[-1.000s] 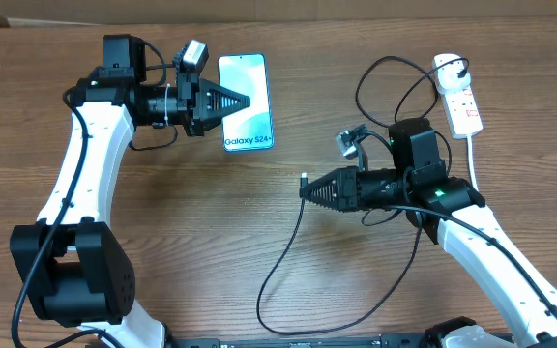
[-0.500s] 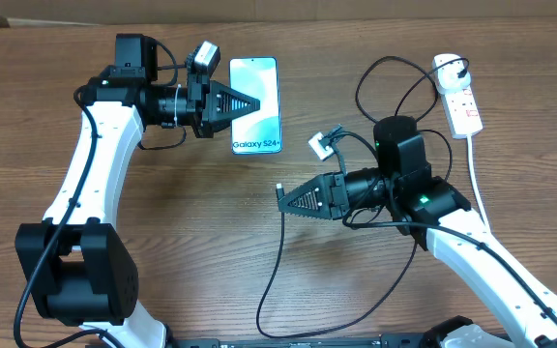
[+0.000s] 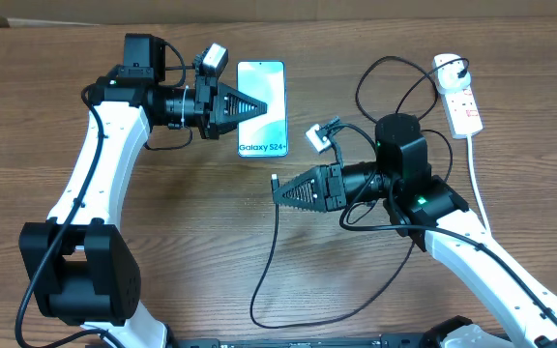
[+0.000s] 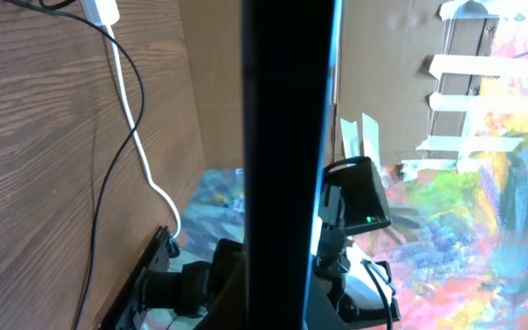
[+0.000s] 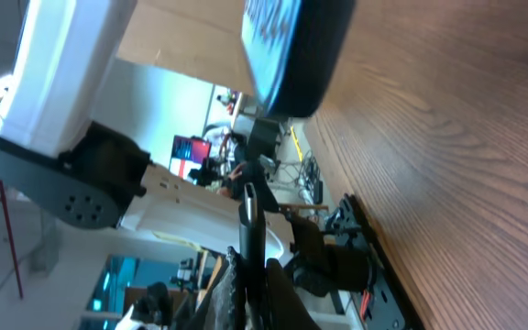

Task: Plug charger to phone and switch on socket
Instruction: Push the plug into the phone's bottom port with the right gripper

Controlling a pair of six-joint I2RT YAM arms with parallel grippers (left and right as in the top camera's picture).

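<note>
The phone (image 3: 271,87) has a light teal screen with "Galaxy" text and is held at its left edge by my left gripper (image 3: 260,106), which is shut on it. In the left wrist view the phone (image 4: 287,137) shows edge-on as a dark vertical bar. My right gripper (image 3: 278,191) is shut on the charger's connector tip (image 3: 275,180), just below the phone's bottom edge. In the right wrist view the tip (image 5: 248,213) sticks out of the fingers (image 5: 250,275) and points at the phone's end (image 5: 296,46). The charger cable (image 3: 259,290) loops back to the plug in the white socket (image 3: 462,101).
The socket's thick white cord (image 3: 476,169) runs down the right side behind my right arm. The black cable makes a loop (image 3: 395,82) at the back right and another near the front edge. A cardboard wall stands along the table's back edge (image 3: 356,8).
My left gripper has carried the phone to the right. My right gripper has moved left with the connector tip, closer to the phone's bottom edge.
</note>
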